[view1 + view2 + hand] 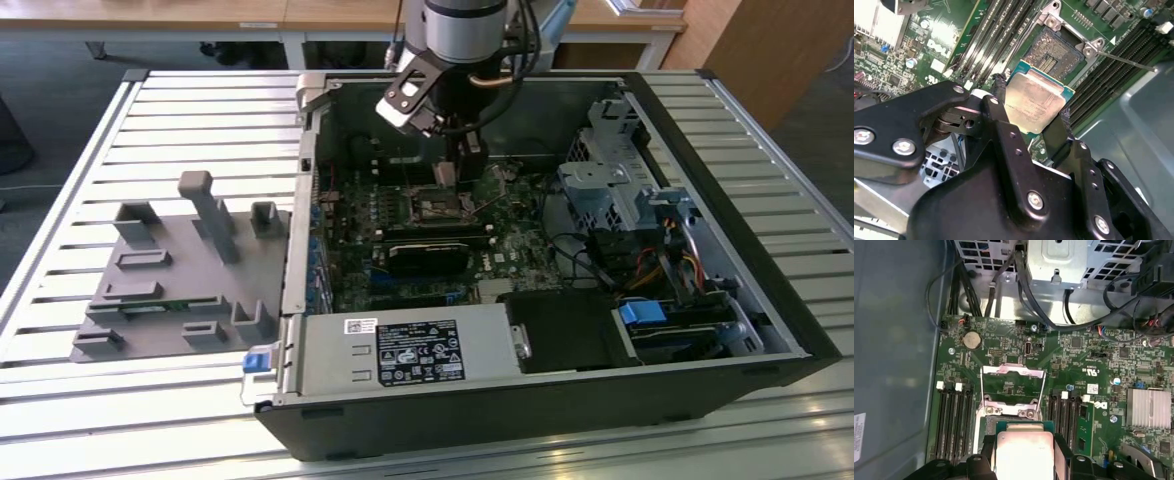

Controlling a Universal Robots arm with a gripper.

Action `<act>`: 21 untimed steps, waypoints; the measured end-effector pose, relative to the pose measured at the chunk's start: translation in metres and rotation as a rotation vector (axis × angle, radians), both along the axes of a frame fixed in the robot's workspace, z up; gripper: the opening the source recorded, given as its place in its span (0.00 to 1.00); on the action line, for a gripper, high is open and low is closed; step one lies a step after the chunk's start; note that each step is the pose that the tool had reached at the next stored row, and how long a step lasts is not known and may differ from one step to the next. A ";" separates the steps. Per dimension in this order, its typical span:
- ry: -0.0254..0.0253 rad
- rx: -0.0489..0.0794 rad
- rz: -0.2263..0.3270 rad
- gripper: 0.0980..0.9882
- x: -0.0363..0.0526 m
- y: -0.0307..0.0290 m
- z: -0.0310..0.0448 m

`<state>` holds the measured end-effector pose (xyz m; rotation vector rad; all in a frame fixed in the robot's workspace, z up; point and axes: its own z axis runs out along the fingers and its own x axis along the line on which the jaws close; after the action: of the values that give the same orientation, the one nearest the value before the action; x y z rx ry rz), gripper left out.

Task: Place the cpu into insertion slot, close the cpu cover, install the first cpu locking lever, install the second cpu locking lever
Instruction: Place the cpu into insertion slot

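Note:
My gripper (1033, 100) is shut on the cpu (1036, 102), a pale silvery square chip on a green carrier, with one black finger on each of two opposite edges. In the first wrist view the cpu (1024, 452) hangs between the fingertips (988, 446), partly over one edge of the insertion slot (1004, 421). The insertion slot (1056, 47) lies uncovered, its contact field showing. The cpu cover (1013, 370), a thin metal frame, stands flipped up beyond the slot. A thin locking lever (1129, 62) sticks out beside the slot. In the exterior view the gripper (463, 165) reaches into the case just above the slot (441, 207).
The open computer case (747, 300) lies on a slatted table. Memory slots (956, 415) flank the socket. A finned heat sink (1149, 407), cables (1004, 285) and a drive cage (601, 185) stand nearby. A grey fixture (174, 270) sits at the exterior view's left.

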<state>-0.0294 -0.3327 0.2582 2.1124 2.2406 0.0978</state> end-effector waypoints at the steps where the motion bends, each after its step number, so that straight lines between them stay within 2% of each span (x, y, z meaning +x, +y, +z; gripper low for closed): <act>1: 0.0000 0.000 0.000 0.50 -0.0002 0.0005 -0.0018; 6: -0.0001 0.000 -0.001 0.50 -0.0021 0.0032 -0.0108; 10: -0.0002 0.000 -0.002 0.50 -0.0036 0.0039 -0.0145; 15: -0.0049 0.000 -0.013 0.50 -0.0060 0.0040 -0.0198; 21: -0.0054 0.000 -0.017 0.50 -0.0104 0.0051 -0.0302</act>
<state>-0.0398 -0.3275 0.2281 2.1282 2.2194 0.1026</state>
